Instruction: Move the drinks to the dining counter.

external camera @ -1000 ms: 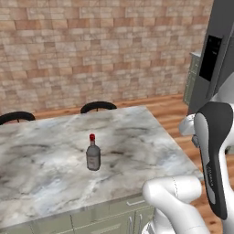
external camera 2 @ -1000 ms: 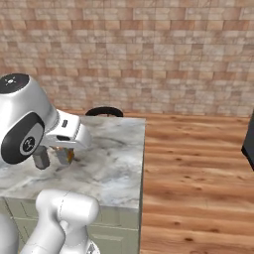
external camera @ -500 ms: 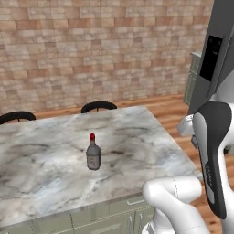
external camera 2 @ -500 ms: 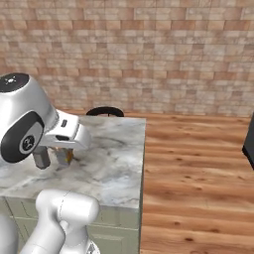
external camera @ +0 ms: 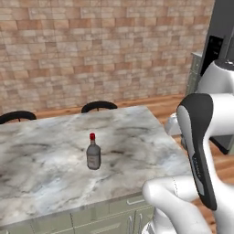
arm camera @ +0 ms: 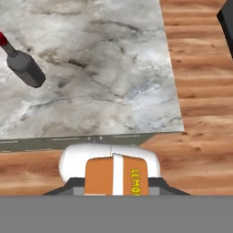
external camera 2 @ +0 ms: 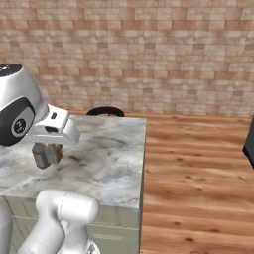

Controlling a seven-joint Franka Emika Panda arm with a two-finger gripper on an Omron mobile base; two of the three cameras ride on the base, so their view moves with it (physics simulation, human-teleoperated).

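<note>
One marble dining counter (external camera: 55,160) fills your forward view; the bottle (external camera: 93,152) stands upright near the middle of its top, well back from the front edge. Your gripper (arm camera: 116,189), above the counter's right side, has its jaws clamped on the orange can (arm camera: 117,177).

Before me a brick wall (external camera: 91,50) fills the frame's top; wood floor (external camera 2: 198,168) lower right; a dark appliance, a fridge, upper right.

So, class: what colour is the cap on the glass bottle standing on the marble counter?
Red. The bottle has a red cap, clearest in the left base view.
</note>
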